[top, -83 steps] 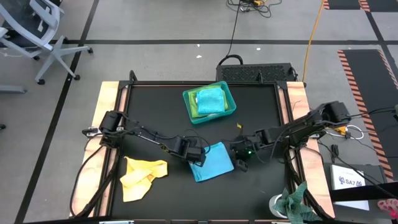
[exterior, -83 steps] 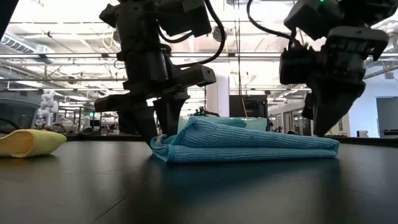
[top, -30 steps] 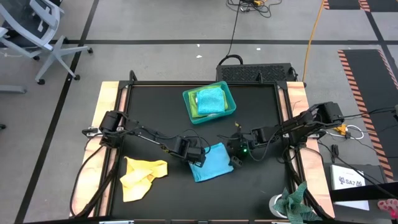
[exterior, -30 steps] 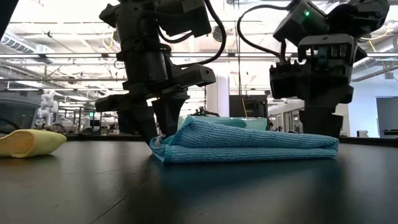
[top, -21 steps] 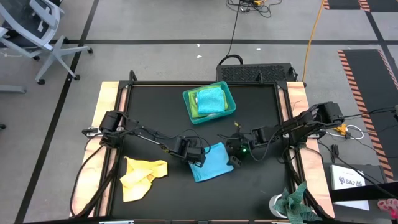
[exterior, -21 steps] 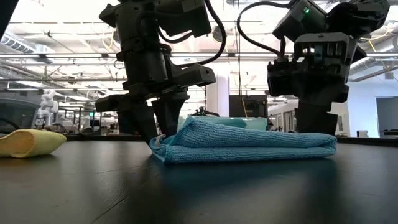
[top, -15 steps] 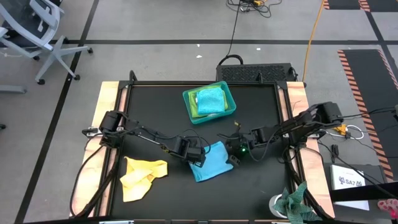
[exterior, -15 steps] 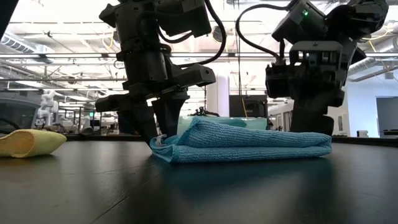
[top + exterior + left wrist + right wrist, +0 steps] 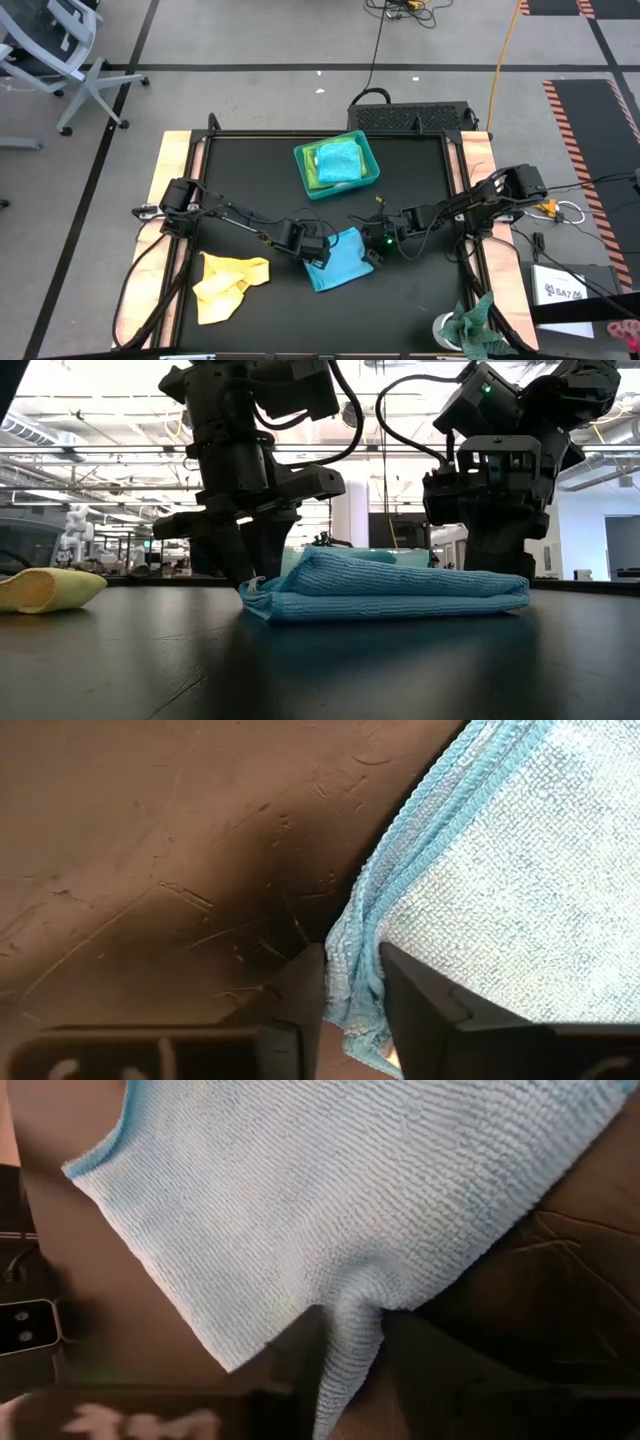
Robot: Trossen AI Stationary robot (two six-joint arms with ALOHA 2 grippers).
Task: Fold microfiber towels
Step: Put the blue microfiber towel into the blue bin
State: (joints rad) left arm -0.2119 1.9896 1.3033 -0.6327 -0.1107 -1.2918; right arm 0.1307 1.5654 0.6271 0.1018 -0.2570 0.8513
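Near the middle of the black table point(image 9: 250, 170), a folded light blue microfiber towel point(image 9: 340, 258) lies flat; the left gripper point(image 9: 350, 982) pinches its left corner and the right gripper point(image 9: 352, 1342) pinches its right edge, fingers narrowed on cloth; judging by this, the next move needs the towel lifted by both grippers and carried to the teal tray

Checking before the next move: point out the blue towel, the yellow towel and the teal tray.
blue towel point(image 9: 340, 262): high view, middle of its top layer.
yellow towel point(image 9: 226, 283): high view, its crumpled centre.
teal tray point(image 9: 372, 161): high view, right-hand rim.
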